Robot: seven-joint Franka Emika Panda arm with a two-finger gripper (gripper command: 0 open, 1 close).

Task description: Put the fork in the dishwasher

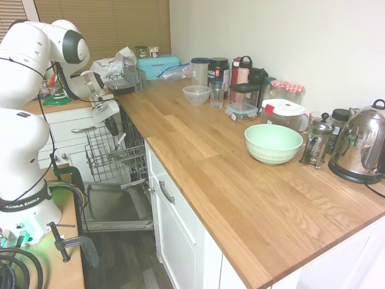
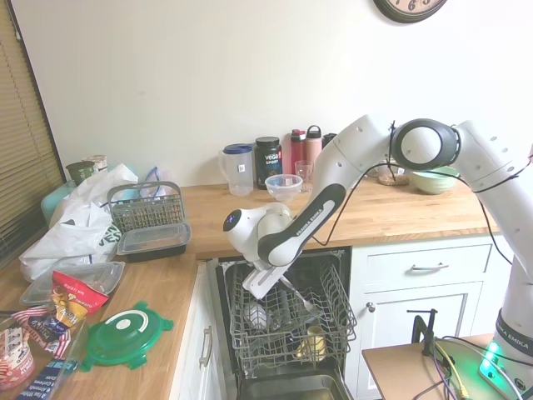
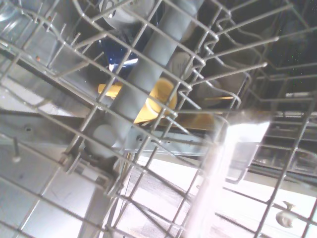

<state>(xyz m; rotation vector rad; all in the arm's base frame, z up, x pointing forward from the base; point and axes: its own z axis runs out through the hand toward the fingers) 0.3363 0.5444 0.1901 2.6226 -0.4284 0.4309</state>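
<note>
The dishwasher stands open under the counter, its grey wire rack (image 1: 114, 153) (image 2: 287, 321) pulled out over the lowered steel door (image 1: 114, 211). My gripper (image 1: 113, 125) (image 2: 279, 293) reaches down into the rack's top and is shut on the fork. The slim silver fork (image 2: 301, 303) slants from the fingers down among the wires; in the first exterior view it is only a pale sliver (image 1: 121, 139). In the wrist view the fork (image 3: 213, 183) is a blurred bright bar in front of the rack wires (image 3: 148, 99).
A yellow item (image 2: 314, 342) and a glass piece (image 2: 256, 315) sit in the rack. A grey cutlery basket (image 2: 146, 208) and containers stand on the counter to the side. A mint-green bowl (image 1: 273, 143), French press (image 1: 317, 141) and kettle (image 1: 361, 144) stand further along the worktop.
</note>
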